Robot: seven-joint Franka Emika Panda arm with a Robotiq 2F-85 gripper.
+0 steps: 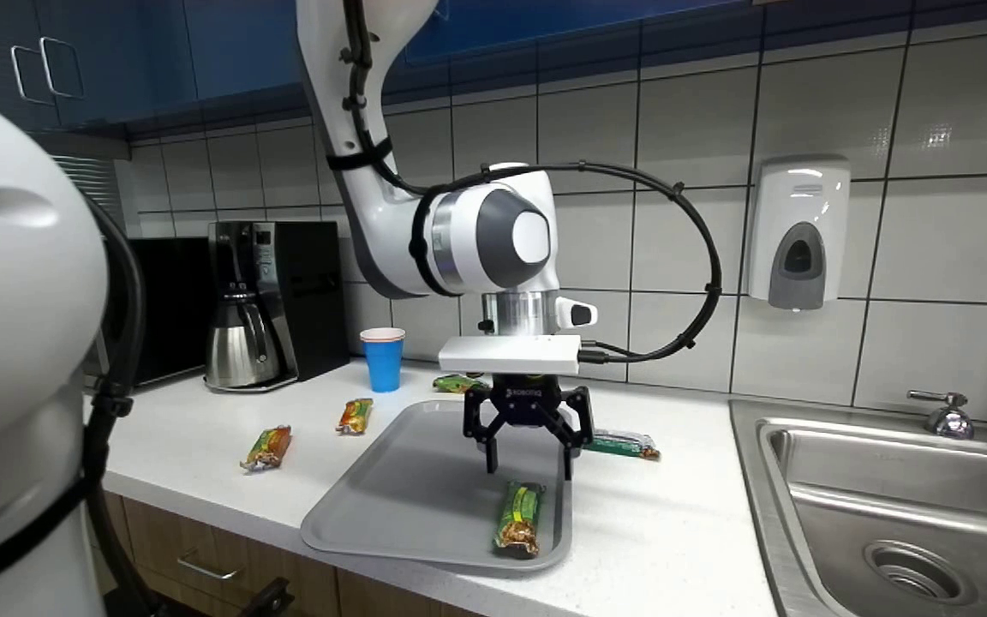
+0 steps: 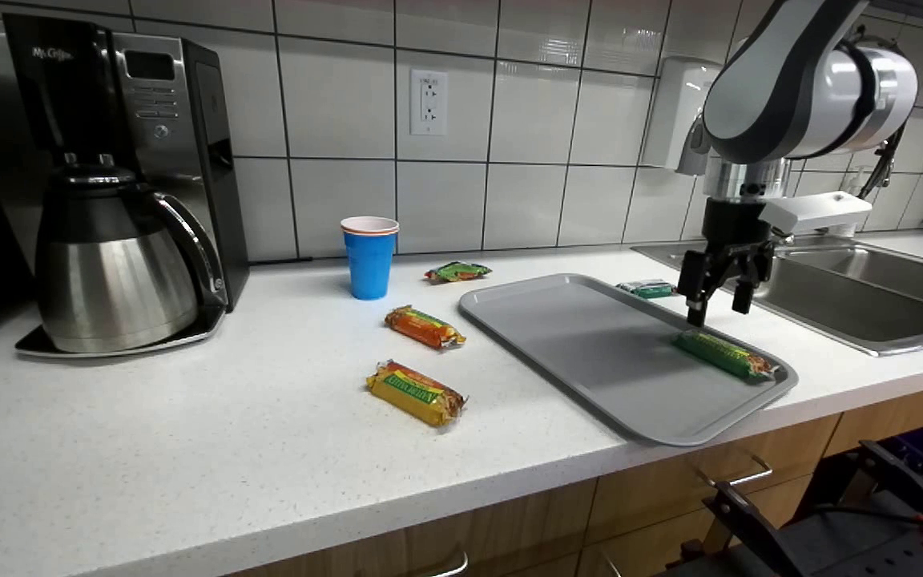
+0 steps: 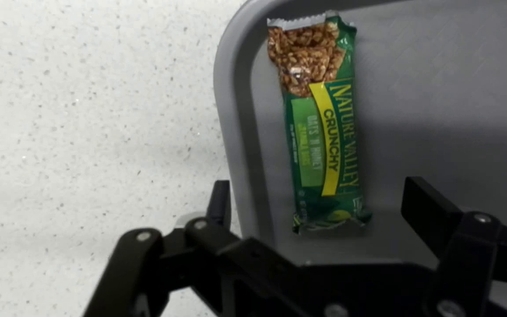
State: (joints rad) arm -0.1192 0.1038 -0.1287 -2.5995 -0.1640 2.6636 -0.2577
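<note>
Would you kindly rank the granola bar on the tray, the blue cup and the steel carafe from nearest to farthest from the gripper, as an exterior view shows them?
1. Granola bar: on the tray, lower than the open gripper.
2. Blue cup: left of the tray in the picture.
3. Steel carafe: near the picture's left edge.

Kitchen, white counter (image 2: pixel 189 449), steel sink (image 1: pixel 913 506), coffee maker (image 1: pixel 296 300), tiled wall (image 2: pixel 445 200), wooden drawers (image 2: pixel 646 481)

You've got white arm (image 1: pixel 386 227), dark-grey joint cap (image 1: pixel 496 244), black straps (image 1: pixel 359 156), black cable (image 1: pixel 676 193) looped wide, silver collar (image 1: pixel 517 315), white bar (image 1: pixel 511 354). Your gripper (image 1: pixel 529 470): black, angular links (image 3: pixel 244 257), pale ROBOTIQ lettering (image 1: pixel 526 392), silver screw heads (image 3: pixel 482 218).
</note>
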